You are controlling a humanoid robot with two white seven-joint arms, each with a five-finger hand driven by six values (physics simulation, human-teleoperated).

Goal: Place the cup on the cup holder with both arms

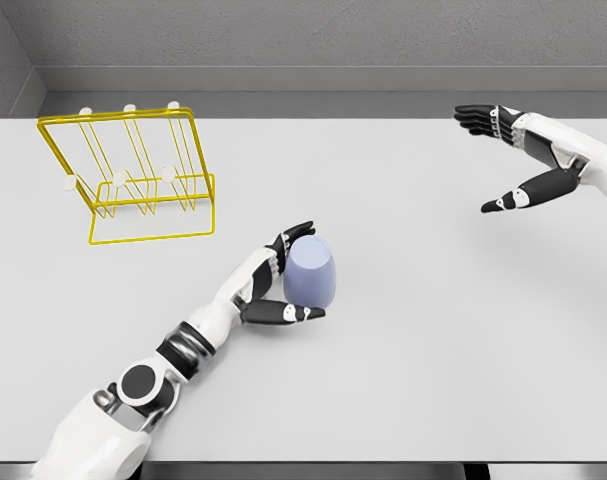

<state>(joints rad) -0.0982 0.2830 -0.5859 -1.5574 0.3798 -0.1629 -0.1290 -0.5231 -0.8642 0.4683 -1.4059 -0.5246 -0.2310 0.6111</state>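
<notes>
Pale lavender cup (311,272) upside down near the middle of the light grey counter (433,380), wider rim at the bottom, closed base on top. Left robot hand (283,280) open round the cup from its left side: black fingers (295,233) stretched out past the far upper edge, thumb (288,314) just off the near lower edge, not yet grasping the cup while the cup sits on the counter surface. White left forearm running back from that robot hand to the lower left corner. Yellow wire cup holder (133,175) standing at the far left of the counter, well apart from the cup, with upright prongs tipped in white and a rectangular base frame; nothing hung on it. Right robot hand (513,160) raised at the upper right, above the far right of the counter, well apart from both cup and holder, fingers stretched out and thumb spread wide, released, holding nothing.
</notes>
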